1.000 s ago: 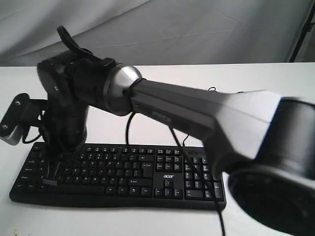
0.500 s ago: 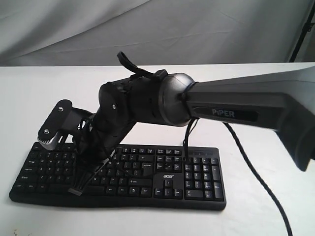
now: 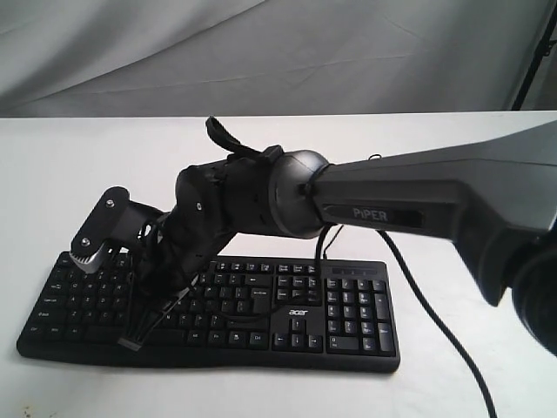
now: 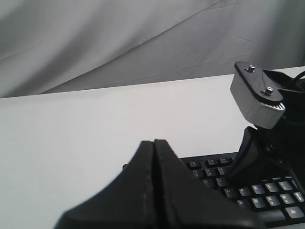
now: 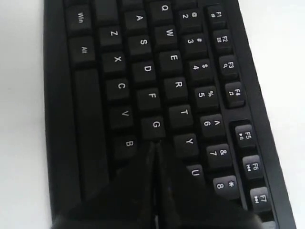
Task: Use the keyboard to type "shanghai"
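The black keyboard (image 3: 305,315) with white legends and an acer logo lies on the white table, near its front edge. My right arm reaches across it from the right. The right gripper (image 3: 132,338) is shut and points down at the left half of the keys. In the right wrist view its shut tips (image 5: 153,144) sit among the G, Y, B and U keys of the keyboard (image 5: 143,71); the H key is hidden under them. My left gripper (image 4: 154,143) is shut and empty, off the keyboard's (image 4: 214,172) left end. It does not show in the exterior view.
The right arm's grey wrist camera (image 3: 94,233) hangs over the keyboard's left end and shows as a grey block (image 4: 257,100) in the left wrist view. A thin black cable (image 3: 435,322) trails right of the keyboard. Grey cloth (image 3: 278,52) backs the table.
The right gripper has swung right along the keys, from the keyboard's far left end toward the middle of the letter block. In the last half second it only shifted slightly.
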